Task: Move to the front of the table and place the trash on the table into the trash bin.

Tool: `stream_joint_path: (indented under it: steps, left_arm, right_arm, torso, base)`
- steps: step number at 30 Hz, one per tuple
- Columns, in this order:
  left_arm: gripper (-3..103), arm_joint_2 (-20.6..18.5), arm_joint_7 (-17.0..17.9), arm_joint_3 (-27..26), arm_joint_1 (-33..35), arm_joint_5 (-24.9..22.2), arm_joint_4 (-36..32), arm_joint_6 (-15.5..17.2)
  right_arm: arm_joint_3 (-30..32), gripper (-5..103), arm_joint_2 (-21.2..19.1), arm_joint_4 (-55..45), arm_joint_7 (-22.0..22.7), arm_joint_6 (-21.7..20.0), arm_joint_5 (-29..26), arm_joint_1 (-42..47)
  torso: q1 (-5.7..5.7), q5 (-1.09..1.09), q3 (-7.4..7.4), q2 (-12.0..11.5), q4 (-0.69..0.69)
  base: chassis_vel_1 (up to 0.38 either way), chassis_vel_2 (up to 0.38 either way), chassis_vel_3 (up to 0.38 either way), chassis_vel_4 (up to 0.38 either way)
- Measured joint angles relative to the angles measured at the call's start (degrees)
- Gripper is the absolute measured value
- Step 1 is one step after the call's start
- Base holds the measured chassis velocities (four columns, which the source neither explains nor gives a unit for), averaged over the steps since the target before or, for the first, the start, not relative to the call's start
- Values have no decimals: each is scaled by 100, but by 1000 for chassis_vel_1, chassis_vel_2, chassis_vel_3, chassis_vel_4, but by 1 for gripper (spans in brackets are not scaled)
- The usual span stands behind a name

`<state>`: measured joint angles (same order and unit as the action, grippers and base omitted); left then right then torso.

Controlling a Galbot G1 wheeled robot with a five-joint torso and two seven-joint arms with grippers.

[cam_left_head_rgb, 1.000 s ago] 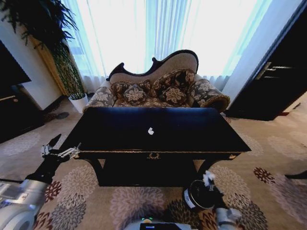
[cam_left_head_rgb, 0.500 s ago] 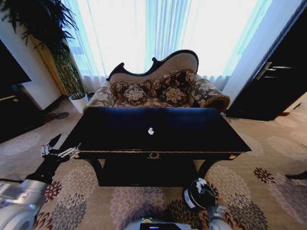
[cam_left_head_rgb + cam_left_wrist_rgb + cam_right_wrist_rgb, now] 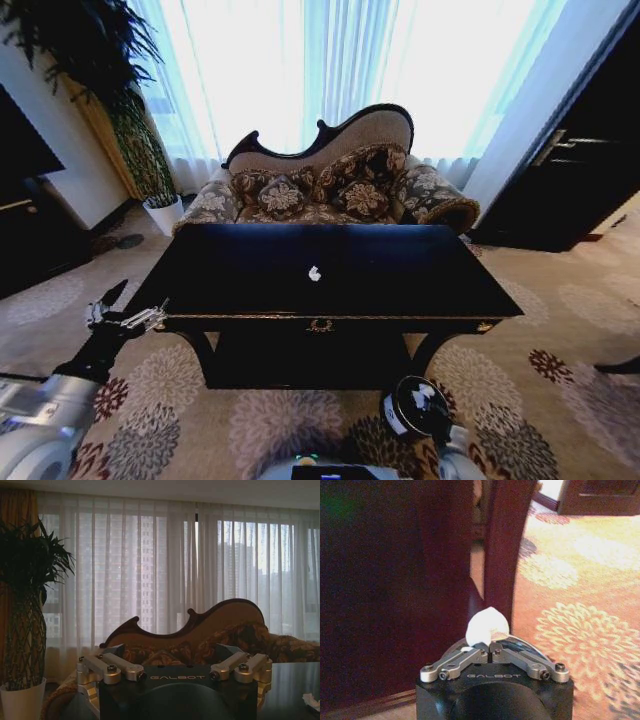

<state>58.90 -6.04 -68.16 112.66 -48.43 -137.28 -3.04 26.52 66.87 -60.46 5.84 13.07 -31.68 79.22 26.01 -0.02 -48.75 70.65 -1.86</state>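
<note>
Your right gripper [image 3: 490, 649] is hanging low in front of the glossy black console table [image 3: 400, 290], directly over the small dark cylindrical trash bin [image 3: 404, 412] on the carpet, its jaws clenching a crumpled white paper wad [image 3: 487, 625]. A second white scrap [image 3: 314, 273] is lying near the middle of the tabletop. Your left gripper [image 3: 127, 318] is idling just off the table's left front corner, jaws spread apart. The bin's contents are hard to make out.

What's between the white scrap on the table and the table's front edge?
Nothing. In the head view, the stretch from the scrap to the table's front edge is bare black tabletop.
</note>
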Motion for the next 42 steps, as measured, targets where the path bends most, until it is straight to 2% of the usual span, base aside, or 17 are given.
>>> stream_joint_path:
  steps: [3,13,15,16,17,19,21,22,23,25,27,28,31,35,37,41,42]
  left_arm:
    - [100,0,0,0,0,0,0,0]
    - [100,0,0,0,0,0,0,0]
    - [100,0,0,0,0,0,0,0]
    - [100,0,0,0,0,0,0,0]
    - [100,0,0,0,0,0,0,0]
    - [100,0,0,0,0,0,0,0]
    - [100,0,0,0,0,0,0,0]
    - [100,0,0,0,0,0,0,0]
    - [100,0,0,0,0,0,0,0]
    - [100,0,0,0,0,0,0,0]
    - [100,0,0,0,0,0,0,0]
    - [100,0,0,0,0,0,0,0]
    - [100,0,0,0,0,0,0,0]
    - [100,0,0,0,0,0,0,0]
    - [100,0,0,0,0,0,0,0]
    - [100,0,0,0,0,0,0,0]
    - [100,0,0,0,0,0,0,0]
  right_arm:
    - [-58,0,-90,353,14,-6,17,-197]
    - [-156,-3,-94,590,15,-75,27,-384]
    - [-175,2,-61,623,15,-76,76,-420]
    - [-177,7,-51,623,14,-81,93,-426]
    - [-177,7,-51,623,14,-81,93,-426]
    - [-182,18,-42,552,15,-141,100,-388]
    - [-184,18,-41,534,17,-149,100,-375]
    - [-186,28,-40,513,26,-158,99,-353]
    - [-187,28,-40,510,38,-162,99,-345]
    - [-186,39,-39,508,50,-163,99,-336]
    - [-187,39,-39,505,52,-163,99,-328]
    - [-185,49,-39,491,52,-163,99,-312]
    - [-182,55,-41,476,52,-163,96,-292]
    - [-175,77,-43,441,52,-165,92,-281]
    - [-174,77,-43,438,52,-166,91,-281]
    - [-160,97,-44,341,52,-187,86,-270]
    - [-160,97,-44,341,52,-187,86,-270]
  torso:
    - [0,2,0,0,0]
    - [0,1,0,0,0]
    - [0,1,0,1,0]
    - [0,0,0,1,1]
    - [0,0,0,1,1]
    - [0,0,0,1,0]
    - [0,0,0,1,0]
    - [0,0,0,1,0]
    - [0,0,0,1,0]
    - [0,0,0,1,0]
    - [0,0,0,1,0]
    - [0,0,0,1,0]
    - [0,0,0,1,0]
    - [0,1,0,1,0]
    - [0,0,0,1,0]
    - [0,0,0,1,1]
    - [0,0,0,1,1]
  base:
    - [0,0,0,0]
    - [0,0,0,0]
    - [0,0,0,0]
    - [0,0,0,0]
    - [0,0,0,0]
    - [0,0,0,0]
    - [0,0,0,0]
    - [0,0,0,0]
    - [0,0,0,0]
    - [0,0,0,0]
    - [0,0,0,0]
    - [0,0,0,0]
    - [0,0,0,0]
    - [0,0,0,0]
    - [0,0,0,0]
    - [0,0,0,0]
    - [0,0,0,0]
